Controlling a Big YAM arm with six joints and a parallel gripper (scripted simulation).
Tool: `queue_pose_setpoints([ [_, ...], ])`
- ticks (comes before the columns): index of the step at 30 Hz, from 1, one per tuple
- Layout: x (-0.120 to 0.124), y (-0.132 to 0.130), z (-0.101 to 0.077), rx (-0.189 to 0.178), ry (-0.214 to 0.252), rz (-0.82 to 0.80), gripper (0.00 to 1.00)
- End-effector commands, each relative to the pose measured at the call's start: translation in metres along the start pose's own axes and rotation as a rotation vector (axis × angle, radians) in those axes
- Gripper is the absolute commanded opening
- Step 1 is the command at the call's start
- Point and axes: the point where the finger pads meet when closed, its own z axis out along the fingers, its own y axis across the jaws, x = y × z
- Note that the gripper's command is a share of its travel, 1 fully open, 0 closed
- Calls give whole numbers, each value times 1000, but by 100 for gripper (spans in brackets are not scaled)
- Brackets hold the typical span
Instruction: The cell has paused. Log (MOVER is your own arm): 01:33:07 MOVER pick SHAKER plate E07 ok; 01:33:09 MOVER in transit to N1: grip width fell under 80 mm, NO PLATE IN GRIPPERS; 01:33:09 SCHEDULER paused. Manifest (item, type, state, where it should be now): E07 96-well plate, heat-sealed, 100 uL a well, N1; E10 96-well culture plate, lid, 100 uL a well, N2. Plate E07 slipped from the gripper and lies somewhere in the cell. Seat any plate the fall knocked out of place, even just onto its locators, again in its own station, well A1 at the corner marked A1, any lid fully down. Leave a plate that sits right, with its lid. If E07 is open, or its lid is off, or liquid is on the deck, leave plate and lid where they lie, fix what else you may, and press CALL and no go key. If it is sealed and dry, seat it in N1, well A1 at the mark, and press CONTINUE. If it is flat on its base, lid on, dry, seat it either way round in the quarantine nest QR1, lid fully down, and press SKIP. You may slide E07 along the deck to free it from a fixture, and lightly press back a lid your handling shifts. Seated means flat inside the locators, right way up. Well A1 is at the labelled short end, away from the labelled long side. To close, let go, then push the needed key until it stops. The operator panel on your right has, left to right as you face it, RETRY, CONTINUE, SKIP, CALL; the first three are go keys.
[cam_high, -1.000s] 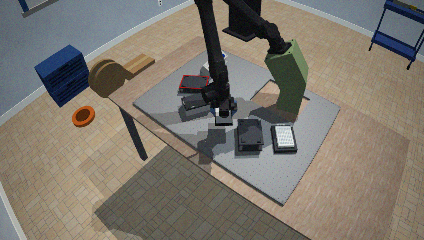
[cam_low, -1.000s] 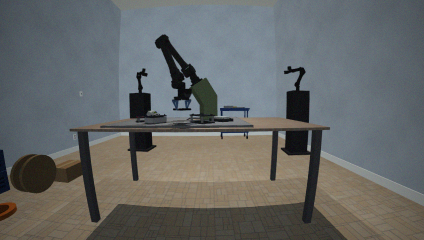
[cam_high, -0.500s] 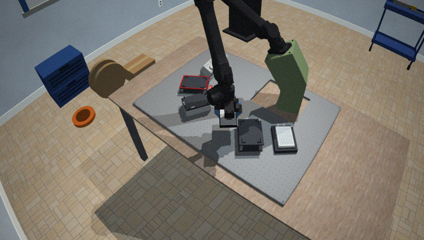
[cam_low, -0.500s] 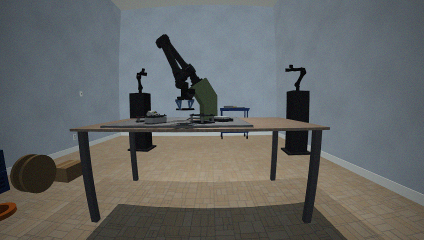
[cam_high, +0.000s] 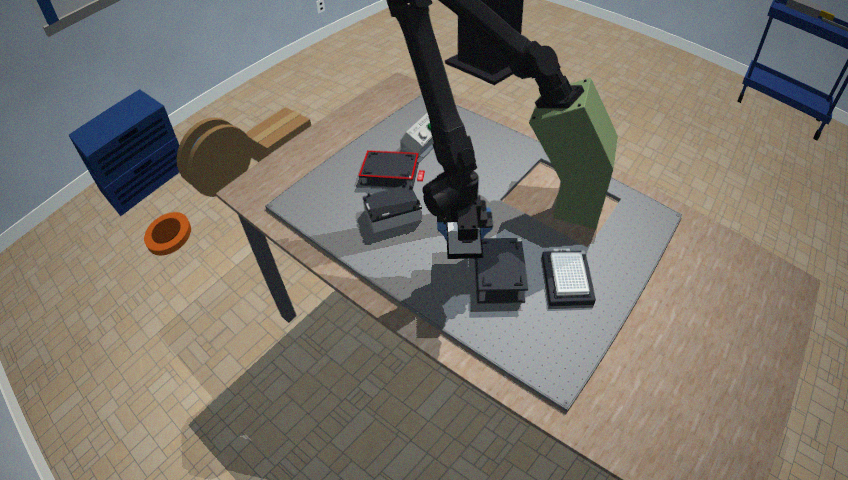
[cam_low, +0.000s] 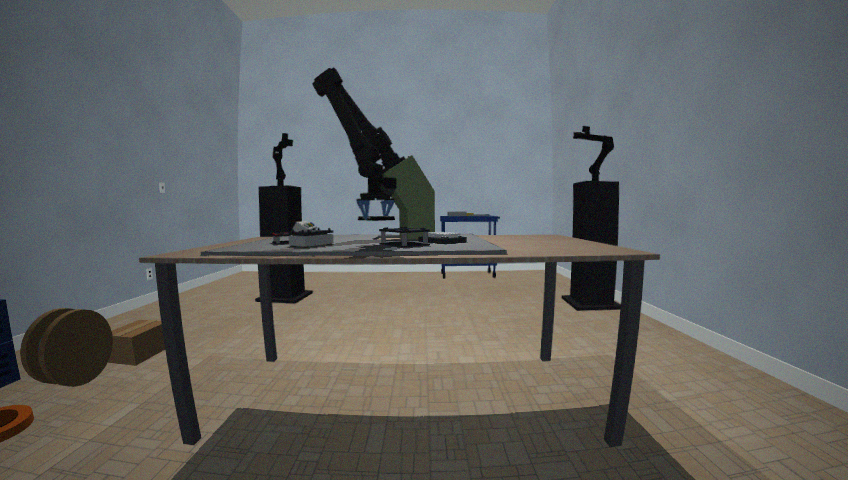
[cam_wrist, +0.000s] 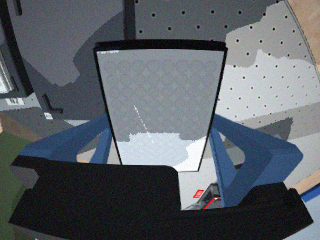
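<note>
My gripper (cam_high: 464, 233) is shut on plate E07 (cam_high: 464, 243), a dark-framed plate with a flat grey seal on top. I hold it level in the air above the grey deck, just left of the empty dark nest (cam_high: 501, 270). In the wrist view the sealed plate (cam_wrist: 160, 103) fills the middle, with a blue finger on each long side (cam_wrist: 163, 154). The seal looks whole and dry. The nest's corner locators show at the upper left of the wrist view (cam_wrist: 60, 34). In the side view the plate (cam_low: 375, 218) hangs a little above the nest (cam_low: 404, 233). A lidded white-well plate (cam_high: 569, 276) sits flat in the nest to the right.
A red-bordered nest (cam_high: 388, 165) and a grey shaker block (cam_high: 391, 209) stand at the deck's far left. A small white box with a green button (cam_high: 417, 134) is behind them. A tall green tower (cam_high: 574, 151) stands behind the nests by a cut-out in the deck.
</note>
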Motion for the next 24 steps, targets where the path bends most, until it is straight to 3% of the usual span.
queue_pose_setpoints([
  [1,-10,6,-2,11,-15,11,0],
  [24,-27,37,-2,12,-16,11,0],
])
